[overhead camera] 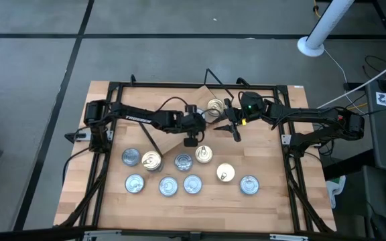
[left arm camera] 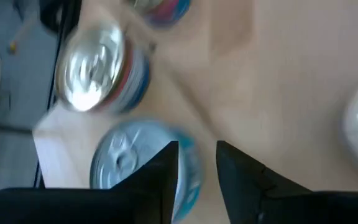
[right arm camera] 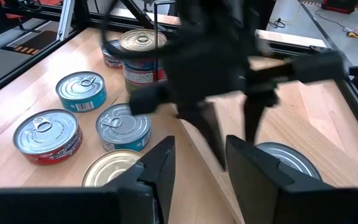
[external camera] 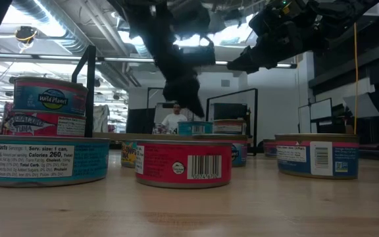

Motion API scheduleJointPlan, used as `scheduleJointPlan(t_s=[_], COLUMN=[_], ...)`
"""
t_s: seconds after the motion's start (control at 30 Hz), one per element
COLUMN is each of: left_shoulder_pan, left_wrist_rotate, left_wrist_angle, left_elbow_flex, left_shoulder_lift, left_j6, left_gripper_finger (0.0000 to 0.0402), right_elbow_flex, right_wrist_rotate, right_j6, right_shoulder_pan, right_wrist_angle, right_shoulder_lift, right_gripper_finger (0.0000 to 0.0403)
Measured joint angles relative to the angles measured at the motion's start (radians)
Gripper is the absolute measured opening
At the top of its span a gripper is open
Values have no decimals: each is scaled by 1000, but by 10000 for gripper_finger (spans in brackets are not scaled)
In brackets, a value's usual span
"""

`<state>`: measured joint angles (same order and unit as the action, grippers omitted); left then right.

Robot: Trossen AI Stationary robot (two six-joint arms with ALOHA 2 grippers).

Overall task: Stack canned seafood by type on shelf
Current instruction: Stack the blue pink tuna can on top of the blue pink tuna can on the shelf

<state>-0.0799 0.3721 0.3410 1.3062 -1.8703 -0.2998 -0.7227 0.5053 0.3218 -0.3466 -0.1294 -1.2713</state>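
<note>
Several flat round tins (overhead camera: 183,161) with silver or gold lids lie on the tabletop near its front edge. A gold-lidded stack (overhead camera: 214,107) stands on the light wood shelf plank (overhead camera: 213,134) at mid-table. My left gripper (overhead camera: 191,138) hangs open over the plank, fingers pointing down. In the left wrist view a blue tin (left arm camera: 126,163) lies below the left gripper (left arm camera: 197,171), partly hidden by one finger. My right gripper (overhead camera: 234,128) is open and raised beside the stack. The right gripper (right arm camera: 194,165) holds nothing in its wrist view.
The black frame (overhead camera: 112,87) runs around the table. Cables (overhead camera: 210,75) trail at its far side. Bare wood lies right of the tins (overhead camera: 273,167). Two stacked tins (external camera: 50,108) stand at the left in the low view. A person (external camera: 174,118) is in the room beyond.
</note>
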Motion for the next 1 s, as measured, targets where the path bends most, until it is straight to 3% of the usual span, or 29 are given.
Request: scheduleJointPlan(t_s=[0.27, 0.6, 0.8, 1.0], left_shoulder_pan=[136, 281, 319, 321], left_wrist_rotate=[-13, -133, -135, -135], left_wrist_angle=[0, 23, 16, 13], left_elbow_flex=[70, 73, 48, -3], left_shoulder_lift=[1, -2, -2, -3], left_j6=[-43, 72, 80, 170], left_gripper_finger=[105, 98, 98, 128], right_elbow_flex=[0, 0, 0, 0], right_wrist_rotate=[0, 0, 0, 0], right_j6=[-1, -2, -2, -8], right_shoulder_pan=[0, 0, 0, 0], right_wrist_angle=[23, 61, 62, 62], right_shoulder_lift=[0, 0, 0, 0], right_gripper_finger=[143, 143, 143, 143])
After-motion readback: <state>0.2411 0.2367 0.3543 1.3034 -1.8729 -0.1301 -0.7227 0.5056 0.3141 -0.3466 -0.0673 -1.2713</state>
